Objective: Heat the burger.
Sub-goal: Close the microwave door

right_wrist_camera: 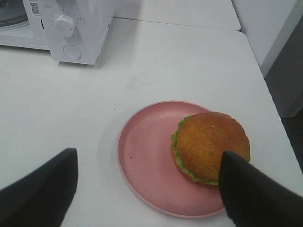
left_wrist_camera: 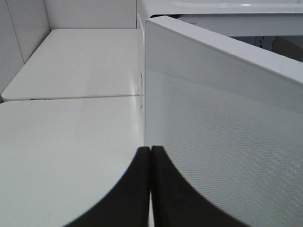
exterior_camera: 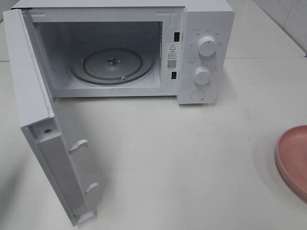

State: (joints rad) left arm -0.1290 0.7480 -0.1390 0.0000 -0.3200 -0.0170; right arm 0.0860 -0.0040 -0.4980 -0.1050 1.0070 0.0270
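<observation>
Only the right wrist view shows the burger (right_wrist_camera: 209,146) on its pink plate (right_wrist_camera: 142,156), right pincer (right_wrist_camera: 147,189) released above. Left pincer (left_wrist_camera: 150,189) clenched empty beside the microwave door (left_wrist_camera: 227,142).

high front view, wrist views low

Left end effector (left_wrist_camera: 150,189) closed, right end effector (right_wrist_camera: 147,189) spread wide.
</observation>
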